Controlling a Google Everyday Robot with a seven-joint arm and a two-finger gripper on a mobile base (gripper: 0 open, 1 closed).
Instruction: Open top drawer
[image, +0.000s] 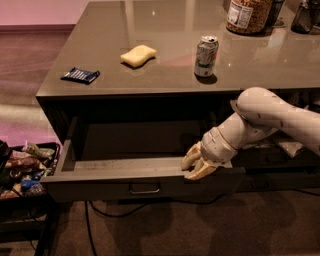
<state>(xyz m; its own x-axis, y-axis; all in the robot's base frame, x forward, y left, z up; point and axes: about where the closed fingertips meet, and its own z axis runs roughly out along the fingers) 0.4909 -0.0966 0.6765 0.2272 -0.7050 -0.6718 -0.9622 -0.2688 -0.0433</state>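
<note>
The top drawer (112, 183) stands pulled out from under the table (165, 80), its floor exposed. The pincer (196, 166) rests on the top edge of the drawer front, at about 2 o'clock from the loop handle (145, 189); it is about half open.

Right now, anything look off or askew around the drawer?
Nothing stands out. The top drawer sits pulled out and level, with the gripper at its front edge, right of the handle. The can stands upright; the sponge and packet lie flat.
</note>
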